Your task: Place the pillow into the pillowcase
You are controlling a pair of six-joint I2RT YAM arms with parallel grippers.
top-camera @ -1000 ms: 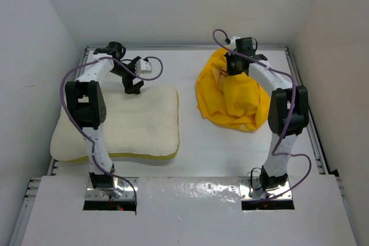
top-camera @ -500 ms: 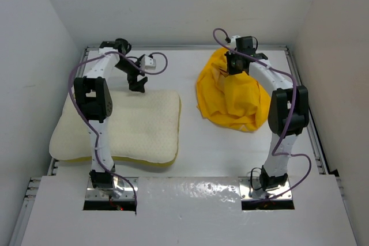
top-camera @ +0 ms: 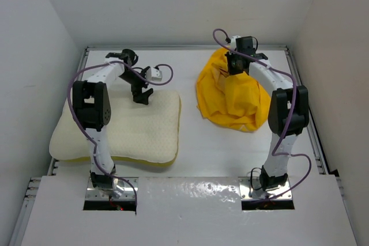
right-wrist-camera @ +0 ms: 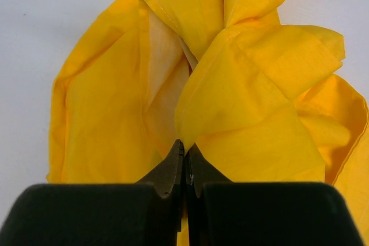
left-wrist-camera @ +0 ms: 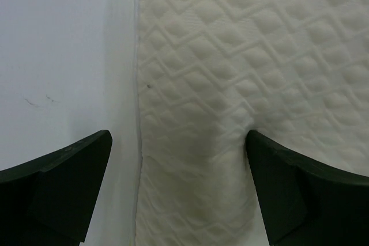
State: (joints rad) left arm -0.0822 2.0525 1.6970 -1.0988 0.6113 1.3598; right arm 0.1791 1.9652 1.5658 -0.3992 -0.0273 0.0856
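Left claw (top-camera: pixel 140 97) now farther right, jaws apart, over pillow's (top-camera: pixel 135 128) far edge

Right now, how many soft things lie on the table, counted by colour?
Cream-white: 1, the pillow
Yellow: 1, the pillowcase
Total: 2
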